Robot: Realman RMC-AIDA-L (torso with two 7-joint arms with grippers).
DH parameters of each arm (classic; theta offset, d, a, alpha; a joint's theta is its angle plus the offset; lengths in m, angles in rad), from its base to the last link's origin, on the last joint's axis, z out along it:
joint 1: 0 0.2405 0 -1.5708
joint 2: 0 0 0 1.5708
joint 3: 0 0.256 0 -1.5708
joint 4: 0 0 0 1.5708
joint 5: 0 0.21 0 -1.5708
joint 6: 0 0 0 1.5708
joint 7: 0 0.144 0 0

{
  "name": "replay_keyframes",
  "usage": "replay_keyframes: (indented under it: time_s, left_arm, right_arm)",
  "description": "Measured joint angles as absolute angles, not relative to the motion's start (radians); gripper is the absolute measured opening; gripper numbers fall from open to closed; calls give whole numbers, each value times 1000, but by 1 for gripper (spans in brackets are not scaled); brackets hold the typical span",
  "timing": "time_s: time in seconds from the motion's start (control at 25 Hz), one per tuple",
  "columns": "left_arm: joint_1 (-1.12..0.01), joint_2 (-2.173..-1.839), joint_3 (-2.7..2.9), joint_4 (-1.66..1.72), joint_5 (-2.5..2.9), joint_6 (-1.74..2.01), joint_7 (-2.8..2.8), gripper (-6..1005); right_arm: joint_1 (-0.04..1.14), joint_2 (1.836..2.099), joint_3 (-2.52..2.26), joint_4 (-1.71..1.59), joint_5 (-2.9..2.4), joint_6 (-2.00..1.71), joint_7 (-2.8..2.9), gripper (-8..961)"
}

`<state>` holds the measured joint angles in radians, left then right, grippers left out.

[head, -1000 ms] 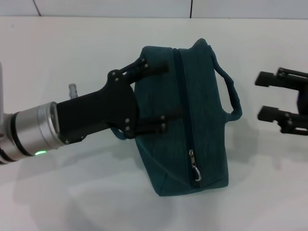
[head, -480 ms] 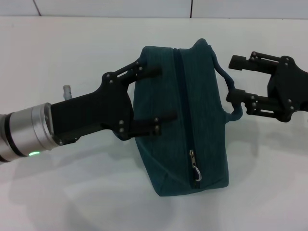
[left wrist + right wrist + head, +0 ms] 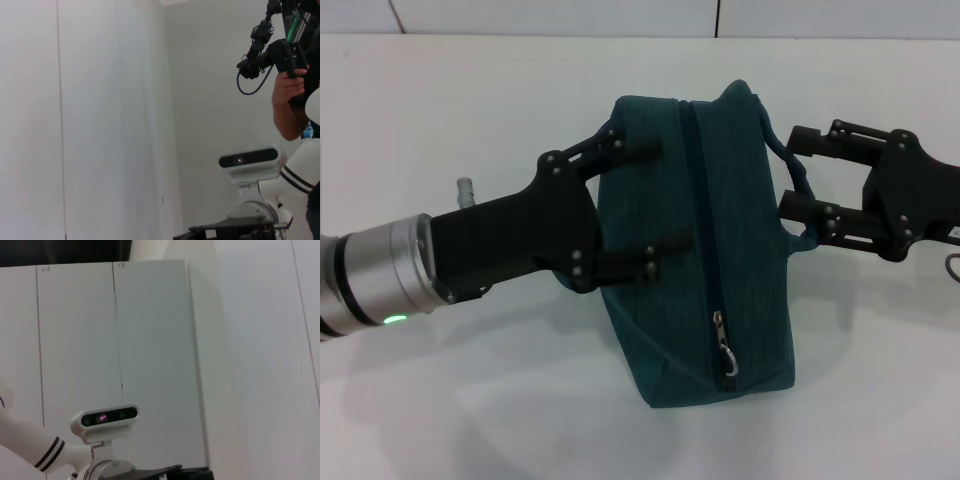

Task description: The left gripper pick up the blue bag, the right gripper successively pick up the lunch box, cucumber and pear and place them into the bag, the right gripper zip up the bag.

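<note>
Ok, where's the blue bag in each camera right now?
Head view: the blue bag lies mid-frame on the white table, between the left claw and the right claw.
Left wrist view: not in it.
Right wrist view: not in it.
Each wrist view shows the other arm's wrist camera.

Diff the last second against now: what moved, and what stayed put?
The right hand came in from the right edge; its open fingers now straddle the bag's handle loop, not closed on it. The left hand shifted slightly, fingers open against the blue bag. The bag, its closed zipper and the ring pull are unchanged.
</note>
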<state>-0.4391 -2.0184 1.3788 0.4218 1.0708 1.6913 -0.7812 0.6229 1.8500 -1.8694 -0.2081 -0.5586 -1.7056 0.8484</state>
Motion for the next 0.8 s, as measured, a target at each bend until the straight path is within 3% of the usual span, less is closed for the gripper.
replay_keyframes:
  time_s: [0.8]
  left_arm:
    - [-440, -2026, 1372, 414, 1071, 1675, -738, 870]
  right_arm:
    - [617, 1876, -1867, -276, -620, -1670, 780, 674]
